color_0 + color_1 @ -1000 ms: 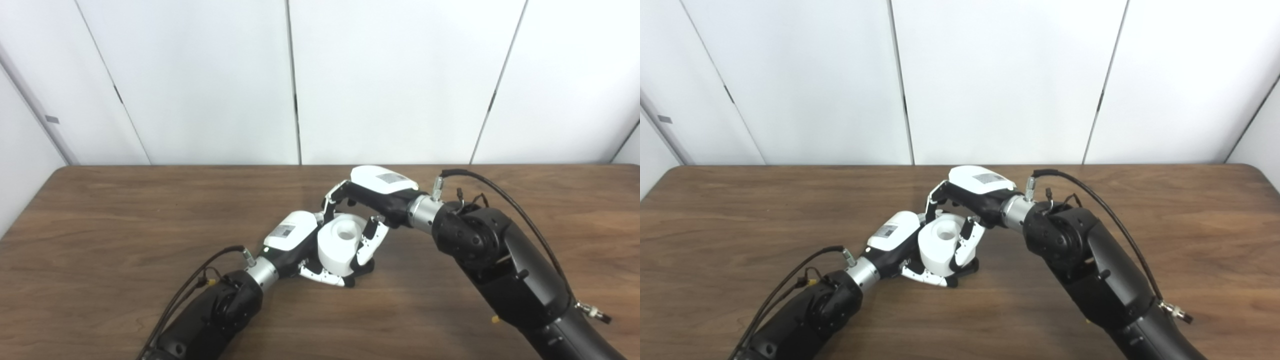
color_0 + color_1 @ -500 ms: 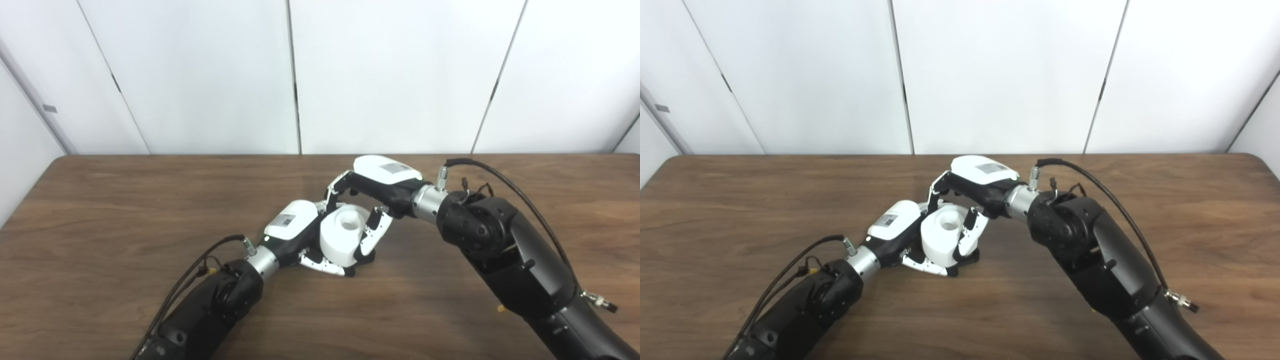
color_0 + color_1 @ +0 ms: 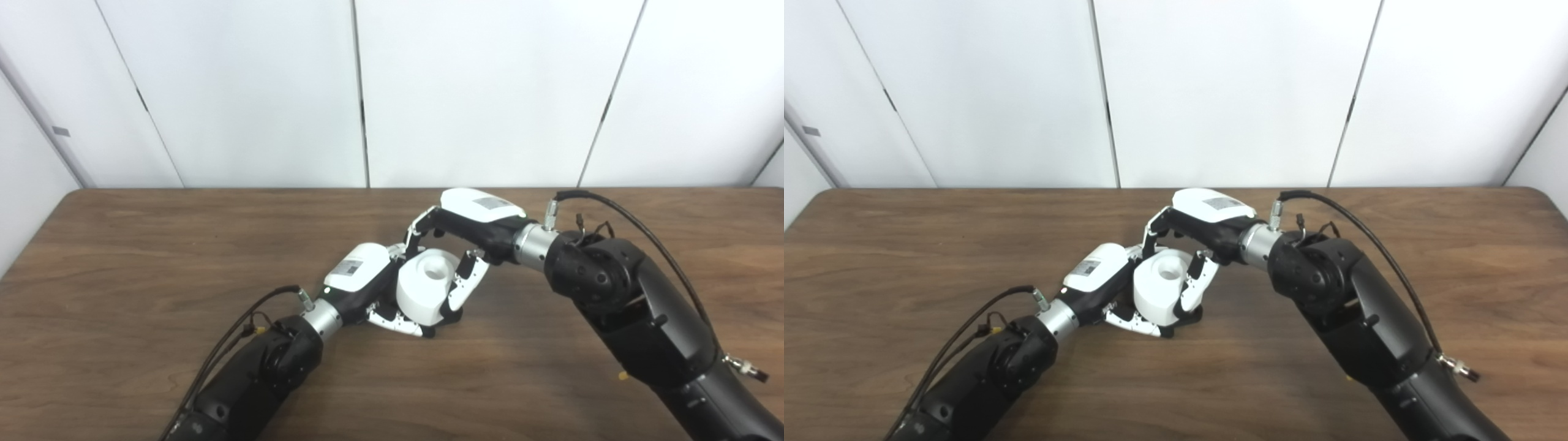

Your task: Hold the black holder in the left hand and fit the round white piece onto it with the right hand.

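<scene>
You have both hands meeting near the middle of the brown wooden table (image 3: 153, 257). The round white piece (image 3: 422, 291) stands at the centre of the work, its open bore facing up and tilted slightly toward 1 o'clock. The black holder (image 3: 452, 315) shows only as a dark edge under the white piece at about 5 o'clock; most of it is hidden, and you cannot tell from either view how far the white piece is seated on it.

Your left hand (image 3: 367, 288) lies at 9 o'clock of the white piece, its fingers (image 3: 398, 323) curled beneath the lower edge toward 6 o'clock, closed against the holder and the base of the piece. Its exact contact with the holder is hidden.

Your right hand (image 3: 465, 236) comes over from 2 o'clock. Its fingers (image 3: 418, 229) arch down over the far side of the white piece at 12 o'clock, and its thumb (image 3: 465, 285) lies against the side at 3 o'clock, so the piece sits pinched between them.

White wall panels (image 3: 478, 92) stand behind the table's far edge at 12 o'clock.
</scene>
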Controlling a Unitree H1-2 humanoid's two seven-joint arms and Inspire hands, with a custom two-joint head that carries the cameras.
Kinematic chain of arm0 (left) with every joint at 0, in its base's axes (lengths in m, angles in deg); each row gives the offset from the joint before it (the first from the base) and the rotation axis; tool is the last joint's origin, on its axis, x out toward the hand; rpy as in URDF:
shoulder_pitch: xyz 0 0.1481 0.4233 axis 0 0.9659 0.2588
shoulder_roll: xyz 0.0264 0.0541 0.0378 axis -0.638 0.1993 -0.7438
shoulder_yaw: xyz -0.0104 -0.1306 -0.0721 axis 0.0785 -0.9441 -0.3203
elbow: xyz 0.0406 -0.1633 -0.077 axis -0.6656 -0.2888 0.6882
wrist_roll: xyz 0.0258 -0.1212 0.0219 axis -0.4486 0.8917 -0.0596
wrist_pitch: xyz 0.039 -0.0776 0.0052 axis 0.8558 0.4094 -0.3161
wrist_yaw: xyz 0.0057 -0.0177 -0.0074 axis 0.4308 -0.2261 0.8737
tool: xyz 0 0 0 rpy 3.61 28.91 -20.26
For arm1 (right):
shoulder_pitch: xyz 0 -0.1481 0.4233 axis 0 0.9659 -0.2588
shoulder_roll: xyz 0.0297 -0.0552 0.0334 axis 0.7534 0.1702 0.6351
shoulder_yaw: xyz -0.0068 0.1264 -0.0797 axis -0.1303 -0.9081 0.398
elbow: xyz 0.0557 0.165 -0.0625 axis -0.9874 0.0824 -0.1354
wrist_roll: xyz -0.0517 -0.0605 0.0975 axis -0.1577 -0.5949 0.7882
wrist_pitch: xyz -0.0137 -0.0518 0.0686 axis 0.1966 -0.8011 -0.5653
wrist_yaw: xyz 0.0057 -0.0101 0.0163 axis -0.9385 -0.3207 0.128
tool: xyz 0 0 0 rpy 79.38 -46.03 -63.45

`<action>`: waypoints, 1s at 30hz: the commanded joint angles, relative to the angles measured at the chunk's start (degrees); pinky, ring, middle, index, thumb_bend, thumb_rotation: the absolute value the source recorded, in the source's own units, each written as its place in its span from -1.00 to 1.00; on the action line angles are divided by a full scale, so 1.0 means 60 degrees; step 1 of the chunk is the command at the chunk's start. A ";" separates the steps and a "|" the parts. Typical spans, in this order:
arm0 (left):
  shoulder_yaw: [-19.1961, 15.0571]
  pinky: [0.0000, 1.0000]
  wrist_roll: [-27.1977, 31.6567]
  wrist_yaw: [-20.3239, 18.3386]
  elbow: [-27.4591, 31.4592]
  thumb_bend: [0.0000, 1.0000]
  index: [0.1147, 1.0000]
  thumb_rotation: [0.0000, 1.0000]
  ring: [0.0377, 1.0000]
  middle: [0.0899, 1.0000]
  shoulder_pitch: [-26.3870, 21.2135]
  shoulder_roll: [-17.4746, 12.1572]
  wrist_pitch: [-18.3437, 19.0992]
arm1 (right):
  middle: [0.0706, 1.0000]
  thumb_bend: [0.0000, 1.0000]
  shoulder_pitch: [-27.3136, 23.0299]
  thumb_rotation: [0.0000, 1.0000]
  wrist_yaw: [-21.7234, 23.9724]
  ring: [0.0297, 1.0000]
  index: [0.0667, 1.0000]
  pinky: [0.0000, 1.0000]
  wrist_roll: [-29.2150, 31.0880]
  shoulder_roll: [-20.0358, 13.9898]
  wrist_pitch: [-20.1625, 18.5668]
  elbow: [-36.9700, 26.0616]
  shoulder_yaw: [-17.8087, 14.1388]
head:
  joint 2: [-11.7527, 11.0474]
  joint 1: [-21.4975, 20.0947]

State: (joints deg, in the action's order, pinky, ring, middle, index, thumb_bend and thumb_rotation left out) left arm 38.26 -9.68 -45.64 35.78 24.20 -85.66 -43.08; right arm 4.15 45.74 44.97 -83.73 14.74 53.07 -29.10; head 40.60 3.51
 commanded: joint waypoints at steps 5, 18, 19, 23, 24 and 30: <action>0.0219 0.64 -0.0128 -0.0983 -0.0284 0.05 -0.17 -0.85 0.80 0.71 0.0456 -0.0213 0.0323 | 0.50 0.04 -0.0281 -0.74 0.0200 0.56 -0.11 0.42 -0.0011 -0.0258 -0.0136 -0.0359 -0.0189 | 0.0013 0.0003; 0.0165 0.60 -0.0169 -0.0938 -0.0244 0.05 -0.17 -0.85 0.78 0.70 0.0470 -0.0211 0.0295 | 0.50 0.04 -0.0433 -0.75 0.0452 0.55 -0.11 0.42 -0.0048 -0.0400 -0.0293 -0.0462 -0.0243 | 0.0129 -0.0008; 0.0169 0.60 -0.0184 -0.0938 -0.0242 0.05 -0.17 -0.85 0.78 0.70 0.0468 -0.0214 0.0296 | 0.50 0.04 -0.0438 -0.75 0.0471 0.55 -0.11 0.42 -0.0044 -0.0400 -0.0307 -0.0469 -0.0249 | 0.0129 -0.0008; 0.0190 0.60 -0.0236 -0.1004 -0.0188 0.05 -0.18 -0.85 0.79 0.70 0.0471 -0.0240 0.0357 | 0.49 0.04 -0.0458 -0.75 0.0519 0.55 -0.11 0.43 -0.0013 -0.0420 -0.0289 -0.0480 -0.0272 | 0.0163 -0.0011; 0.0197 0.60 -0.0254 -0.1009 -0.0176 0.05 -0.18 -0.85 0.78 0.70 0.0469 -0.0249 0.0362 | 0.49 0.04 -0.0465 -0.75 0.0539 0.55 -0.11 0.42 -0.0016 -0.0423 -0.0293 -0.0488 -0.0276 | 0.0162 -0.0022; 0.0177 0.60 -0.0192 -0.0997 -0.0214 0.05 -0.18 -0.86 0.77 0.69 0.0473 -0.0231 0.0288 | 0.50 0.04 -0.0449 -0.75 0.0579 0.56 -0.11 0.44 -0.0047 -0.0387 -0.0356 -0.0494 -0.0312 | 0.0167 -0.0006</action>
State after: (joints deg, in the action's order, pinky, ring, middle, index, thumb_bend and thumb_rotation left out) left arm 37.78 -9.86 -46.07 36.65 24.56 -85.92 -43.06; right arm 3.99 49.49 44.77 -85.68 12.85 51.67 -30.00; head 41.57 3.43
